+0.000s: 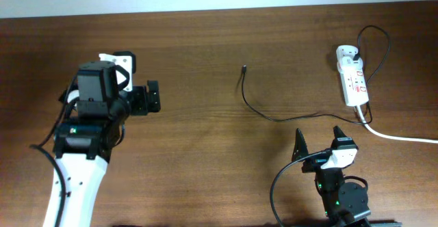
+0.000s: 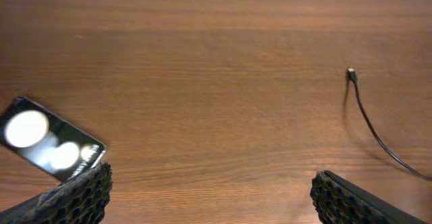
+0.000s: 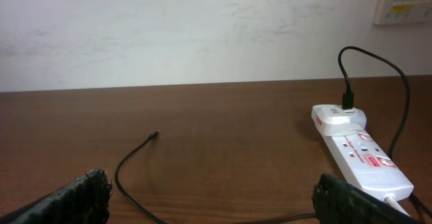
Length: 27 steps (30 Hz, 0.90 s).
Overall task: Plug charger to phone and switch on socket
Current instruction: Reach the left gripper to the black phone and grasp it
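Observation:
The phone (image 2: pixel 50 143), a black slab with two white round blobs, lies on the table by my left gripper's left finger; in the overhead view the left arm hides it. My left gripper (image 2: pixel 212 204) (image 1: pixel 150 97) is open and empty. The charger's plug tip (image 1: pixel 244 68) (image 2: pixel 351 74) (image 3: pixel 154 135) lies loose mid-table. Its black cable (image 1: pixel 274 116) runs to the white adapter (image 1: pixel 348 51) (image 3: pixel 335 118) in the socket strip (image 1: pixel 354 83) (image 3: pixel 364 158). My right gripper (image 1: pixel 319 139) (image 3: pixel 212 200) is open and empty, near the front edge, below the cable.
The strip's thick white cord (image 1: pixel 404 138) runs off to the right edge. The wooden table (image 1: pixel 205 152) ends at a pale wall at the back (image 3: pixel 202 28).

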{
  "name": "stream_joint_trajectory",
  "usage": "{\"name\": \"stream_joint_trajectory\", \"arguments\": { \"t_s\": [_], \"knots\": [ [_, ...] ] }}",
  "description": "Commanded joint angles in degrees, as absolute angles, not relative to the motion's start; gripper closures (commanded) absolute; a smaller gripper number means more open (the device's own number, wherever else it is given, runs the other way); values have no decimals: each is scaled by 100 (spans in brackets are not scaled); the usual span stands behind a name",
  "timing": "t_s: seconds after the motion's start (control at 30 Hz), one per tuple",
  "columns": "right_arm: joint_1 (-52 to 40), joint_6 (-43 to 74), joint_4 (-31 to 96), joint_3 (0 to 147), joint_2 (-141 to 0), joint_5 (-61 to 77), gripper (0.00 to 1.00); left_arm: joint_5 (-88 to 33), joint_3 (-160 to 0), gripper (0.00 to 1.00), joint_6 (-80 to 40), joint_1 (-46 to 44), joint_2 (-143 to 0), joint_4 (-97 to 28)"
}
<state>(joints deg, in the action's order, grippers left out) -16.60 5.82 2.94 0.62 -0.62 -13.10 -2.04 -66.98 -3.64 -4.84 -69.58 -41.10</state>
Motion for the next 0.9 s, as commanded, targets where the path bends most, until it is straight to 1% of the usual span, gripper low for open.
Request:
{"name": "stream_joint_trajectory", "arguments": {
  "t_s": [0.0, 0.07, 0.1, 0.17, 0.27, 0.43, 0.5, 0.57, 0.63, 0.77, 0.87],
  "knots": [
    [-1678, 578, 325, 32, -21, -1420, 1, -368, -6772, 1, -276, -460, -7035, -4062],
    [-1678, 578, 325, 32, -21, -1420, 1, 224, -6770, 1, -742, -454, -7052, -4086],
    [-1678, 578, 325, 32, -21, -1420, 1, 770, -6770, 1, -1413, -419, -7081, -4171],
    [-1678, 578, 325, 32, -21, -1420, 1, 1186, -6768, 1, -2235, -115, -7299, -4335],
    [-1678, 578, 325, 32, -21, -1420, 1, 1179, -6766, 1, -2526, 322, -7732, -4386],
    [-1678, 578, 322, 32, -21, -1420, 1, 1164, -6766, 1, -3616, 1288, -9000, -4320],
    [-1678, 578, 325, 32, -21, -1420, 1, 1085, -6766, 1, -3820, 1546, -9393, -4202],
    [-1678, 578, 325, 32, -21, -1420, 1, 550, -6779, 1, -3841, 1822, -9808, -3872],
    [-1678, 578, 325, 32, -21, -1420, 1, 469, -6910, 1, -3841, 1955, -10042, -3802],
    [-1678, 578, 325, 32, -21, -1420, 2, 473, -7885, 1, -3885, 1999, -10556, -4001],
    [-1678, 578, 325, 32, -21, -1420, 1, 473, -8394, 1, -4163, 2003, -11028, -4252]
  ]
}}
